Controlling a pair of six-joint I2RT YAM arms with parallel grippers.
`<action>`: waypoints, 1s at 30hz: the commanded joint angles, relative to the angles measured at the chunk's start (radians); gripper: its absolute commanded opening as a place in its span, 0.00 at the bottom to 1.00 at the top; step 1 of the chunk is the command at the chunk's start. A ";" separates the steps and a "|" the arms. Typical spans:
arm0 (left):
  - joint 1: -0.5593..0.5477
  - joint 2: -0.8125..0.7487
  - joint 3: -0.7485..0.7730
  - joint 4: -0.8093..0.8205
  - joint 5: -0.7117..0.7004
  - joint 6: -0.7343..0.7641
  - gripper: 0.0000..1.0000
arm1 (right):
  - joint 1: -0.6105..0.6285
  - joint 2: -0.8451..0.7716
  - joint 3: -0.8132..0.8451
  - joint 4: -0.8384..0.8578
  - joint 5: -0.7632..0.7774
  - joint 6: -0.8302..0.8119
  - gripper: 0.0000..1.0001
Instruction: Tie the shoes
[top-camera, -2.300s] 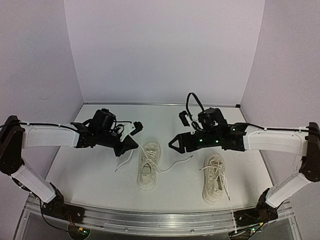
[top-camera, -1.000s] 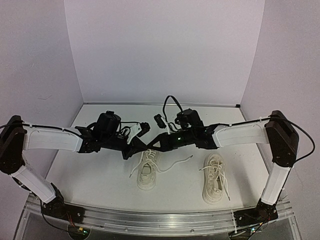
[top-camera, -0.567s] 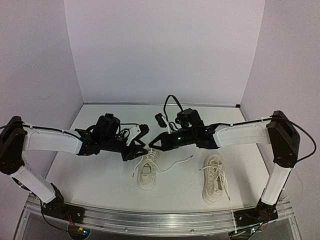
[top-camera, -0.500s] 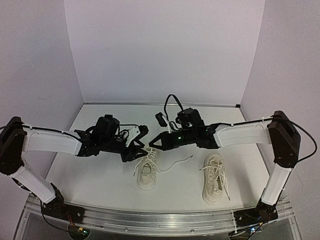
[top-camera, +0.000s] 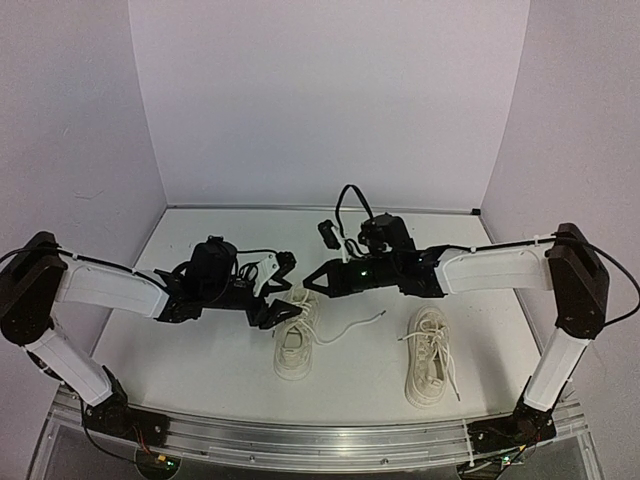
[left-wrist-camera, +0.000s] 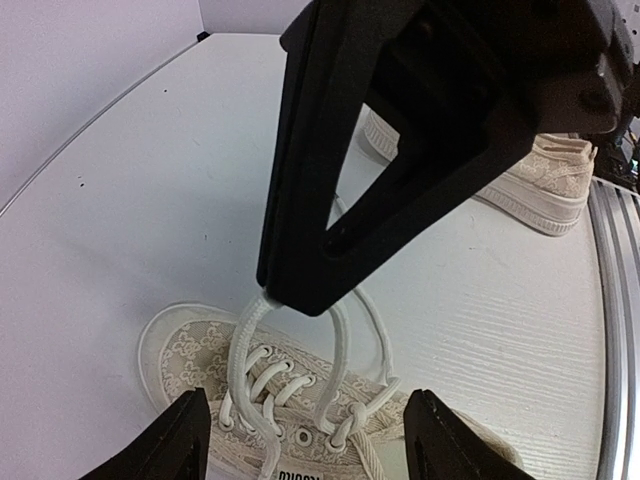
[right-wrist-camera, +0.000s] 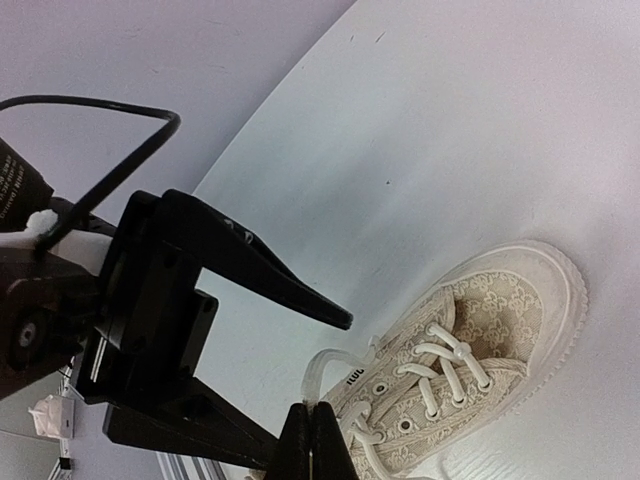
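Probable step: forming a loop. The right claw (right-wrist-camera: 310, 432) pinches the white lace (left-wrist-camera: 340, 340) of the cream-white fabric sneaker (left-wrist-camera: 190, 345); the left claw (left-wrist-camera: 307, 400) gapes, empty. Next, likely: grasp the loose lace end (top-camera: 360, 322).

**No legible writing in view**

Nothing here can be read as clear text. One shoe (right-wrist-camera: 480, 320) carries a short dark print (right-wrist-camera: 352, 378) on its side, just beside the eyelets, but it is too small and blurred to make out. The shoe's upper shows a repeating woven motif; whether it forms letters cannot be told.
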 joint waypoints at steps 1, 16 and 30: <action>-0.006 0.043 0.051 0.077 0.016 -0.014 0.69 | 0.005 -0.045 -0.001 0.013 0.010 0.005 0.00; -0.017 0.114 0.097 0.038 0.053 0.023 0.18 | 0.005 -0.041 -0.004 0.013 0.027 0.020 0.00; -0.019 0.111 0.083 0.035 0.061 0.027 0.00 | -0.019 -0.150 -0.049 -0.338 0.277 -0.010 0.53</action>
